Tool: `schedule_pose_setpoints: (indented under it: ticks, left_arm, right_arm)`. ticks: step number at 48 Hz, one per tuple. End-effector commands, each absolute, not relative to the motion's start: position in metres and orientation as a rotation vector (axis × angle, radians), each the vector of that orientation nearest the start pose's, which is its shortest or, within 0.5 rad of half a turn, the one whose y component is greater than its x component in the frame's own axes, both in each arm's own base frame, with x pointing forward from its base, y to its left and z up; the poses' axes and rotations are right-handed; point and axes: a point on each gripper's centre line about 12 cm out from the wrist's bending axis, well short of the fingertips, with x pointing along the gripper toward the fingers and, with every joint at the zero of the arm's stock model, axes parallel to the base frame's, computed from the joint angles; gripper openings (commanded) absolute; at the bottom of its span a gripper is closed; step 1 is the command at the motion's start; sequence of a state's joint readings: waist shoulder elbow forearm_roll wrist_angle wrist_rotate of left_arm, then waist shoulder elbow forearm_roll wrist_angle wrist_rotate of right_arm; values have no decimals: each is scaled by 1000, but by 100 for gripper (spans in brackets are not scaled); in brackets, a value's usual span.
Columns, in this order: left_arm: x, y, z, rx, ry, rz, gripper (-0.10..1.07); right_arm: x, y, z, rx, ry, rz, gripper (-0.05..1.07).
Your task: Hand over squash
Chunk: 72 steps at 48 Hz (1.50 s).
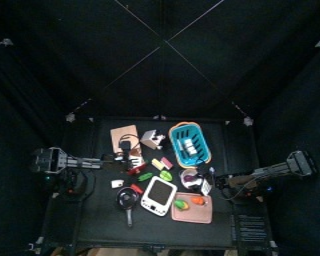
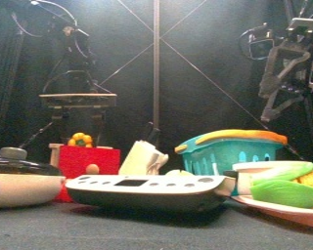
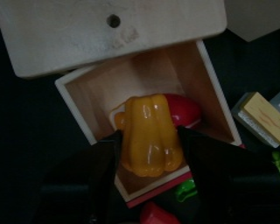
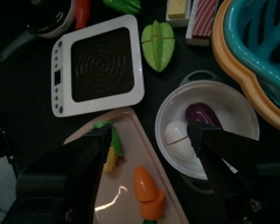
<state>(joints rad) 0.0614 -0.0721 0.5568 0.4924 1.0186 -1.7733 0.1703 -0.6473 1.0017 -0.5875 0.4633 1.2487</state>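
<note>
The squash [image 3: 152, 131] is orange-yellow and lies in an open wooden box [image 3: 90, 105] beside a red piece [image 3: 185, 109]. The jaws of my left gripper [image 3: 150, 166] press against both of its sides, shut on it. In the top view the left gripper [image 1: 123, 152] reaches from the left over the wooden box [image 1: 123, 133]. My right gripper [image 4: 149, 162] hangs open and empty above a white bowl [image 4: 213, 105]. It stands at the table's right side [image 1: 230, 183] and is raised well above the things in the front view [image 2: 288, 68].
A teal basket [image 1: 188, 143] stands at the back right. A white scale [image 1: 157, 195] and a cutting board [image 1: 192, 205] with toy vegetables lie near the front. Several small toys crowd the middle. A dark pan [image 2: 16, 186] sits front left.
</note>
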Motion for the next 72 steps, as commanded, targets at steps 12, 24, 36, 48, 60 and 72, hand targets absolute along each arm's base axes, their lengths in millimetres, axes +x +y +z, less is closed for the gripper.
schedule_pose_setpoints:
  ticks: [12,24,36,48,60,72]
  left_arm:
    - [337,30,229,-692,646,1015,74]
    - [352,22,228,-495,574,792,73]
    - [376,17,241,-238,464,575,74]
    - [388,4,236,-170,468,437,74]
    - [414,-15,236,-132,457,346,76]
    - [426,-27,243,-108,433,303,79]
  right_arm:
    - [245,5,277,550,404,-199,99]
    - [252,-10,281,733,233,-127,99]
    - [272,-22,259,892,256,-189,99]
    - [285,-30,254,852,276,-208,100]
    - [287,-33,255,893,237,-195,100]
    - [295,-26,245,927,266,-186,101]
